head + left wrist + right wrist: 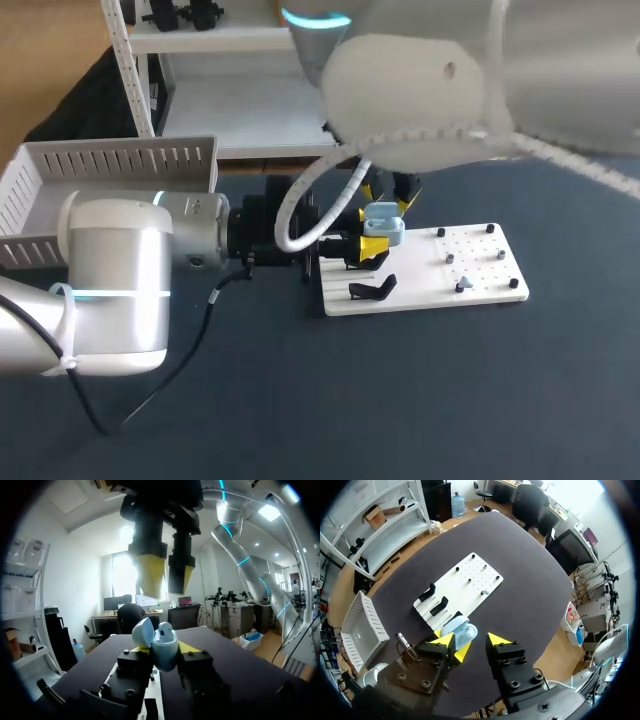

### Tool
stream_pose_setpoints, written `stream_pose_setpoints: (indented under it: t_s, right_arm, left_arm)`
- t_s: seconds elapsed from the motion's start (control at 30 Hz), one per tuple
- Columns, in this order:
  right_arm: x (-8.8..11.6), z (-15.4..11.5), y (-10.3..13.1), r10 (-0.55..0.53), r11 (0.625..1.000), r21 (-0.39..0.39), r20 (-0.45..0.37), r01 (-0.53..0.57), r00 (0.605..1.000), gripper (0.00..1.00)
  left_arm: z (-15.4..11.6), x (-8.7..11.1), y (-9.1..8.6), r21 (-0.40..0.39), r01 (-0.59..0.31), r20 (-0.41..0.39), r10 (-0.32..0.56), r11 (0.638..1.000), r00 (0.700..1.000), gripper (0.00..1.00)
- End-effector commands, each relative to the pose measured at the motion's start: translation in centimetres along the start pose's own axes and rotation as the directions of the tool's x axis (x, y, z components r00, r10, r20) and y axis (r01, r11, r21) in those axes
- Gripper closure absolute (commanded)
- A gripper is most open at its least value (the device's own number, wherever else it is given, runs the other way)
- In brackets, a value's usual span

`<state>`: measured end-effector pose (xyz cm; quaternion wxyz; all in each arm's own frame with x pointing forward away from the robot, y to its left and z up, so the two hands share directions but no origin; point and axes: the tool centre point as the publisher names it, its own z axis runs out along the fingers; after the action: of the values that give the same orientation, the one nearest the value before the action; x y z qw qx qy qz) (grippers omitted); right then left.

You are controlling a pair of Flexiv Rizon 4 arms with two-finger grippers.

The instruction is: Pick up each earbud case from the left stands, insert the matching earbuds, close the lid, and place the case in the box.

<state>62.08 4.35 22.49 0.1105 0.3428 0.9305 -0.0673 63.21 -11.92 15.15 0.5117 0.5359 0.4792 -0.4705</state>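
Dark table (450,400), white peg board (480,285) mid, white box (120,160) at L edge. L gripper (165,649) clamped on blue earbud case (165,655), lid open, held over board. R gripper (470,641) just above case, jaws apart, holding nothing.

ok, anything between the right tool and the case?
Nothing visible. The right tool hangs open straight above the earbud case, which the left tool grips with its lid up; only clear air between them.
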Motion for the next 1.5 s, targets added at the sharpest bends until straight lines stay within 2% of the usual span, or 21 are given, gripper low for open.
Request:
stream_pose_setpoints:
  t_s: [0.03,0.17,0.33,0.43,0.53,0.63,0.77,0.87,1.13,1.37,1.5]
  right_arm:
    - [-1.1,-0.6,-4.4,-0.062,0.991,-0.121,-0.002,0.062,0.998,0.64]
    - [-2.7,0.1,-5.6,-0.099,0.983,-0.157,-0.013,0.096,0.995,0.62]
    - [-5.1,1.3,-6.4,-0.163,0.956,-0.248,-0.01,0.156,0.987,0.62]
    - [-5.8,2.7,-7.0,-0.215,0.931,-0.3,0.006,0.207,0.976,0.6]
    - [-6.6,4.8,-7.6,-0.228,0.924,-0.304,0.053,0.233,0.972,0.58]
    - [-6.9,6.4,-8.2,-0.232,0.916,-0.328,0.032,0.229,0.972,0.56]
    - [-6.8,8.4,-8.6,-0.229,0.911,-0.346,0.022,0.222,0.973,0.54]
    - [-6.7,9.9,-8.5,-0.187,0.918,-0.355,0.004,0.176,0.982,0.53]
    - [-5.1,14.2,-7.7,-0.153,0.929,-0.344,-0.026,0.134,0.988,0.58]
    - [-4.6,16.4,-7.5,-0.131,0.932,-0.346,-0.046,0.107,0.99,0.56]
    - [-4.2,17.2,-7.4,-0.154,0.924,-0.36,-0.046,0.127,0.987,0.54]
  left_arm:
    - [0.1,0.0,-0.1,-0.005,-0.002,0.001,0.002,1.0,1.0,1.0]
    - [0.1,0.0,-0.1,-0.005,-0.002,0.001,0.002,1.0,1.0,1.0]
    - [0.1,0.0,-0.1,-0.005,-0.002,0.001,0.002,1.0,1.0,1.0]
    - [0.1,0.0,-0.1,-0.005,-0.002,0.001,0.002,1.0,1.0,1.0]
    - [0.1,0.0,-0.1,-0.005,-0.002,0.001,0.002,1.0,1.0,1.0]
    - [0.1,0.0,-0.1,-0.005,-0.002,0.001,0.002,1.0,1.0,1.0]
    - [0.1,0.0,-0.1,-0.005,-0.002,0.001,0.002,1.0,1.0,1.0]
    - [0.1,0.0,-0.1,-0.005,-0.002,0.001,0.002,1.0,1.0,1.0]
    - [0.1,0.0,-0.1,-0.005,-0.002,0.001,0.002,1.0,1.0,1.0]
    - [0.1,0.0,-0.1,-0.005,-0.002,0.001,0.002,1.0,1.0,1.0]
    - [0.1,0.0,-0.1,-0.005,-0.002,0.001,0.002,1.0,1.0,1.0]
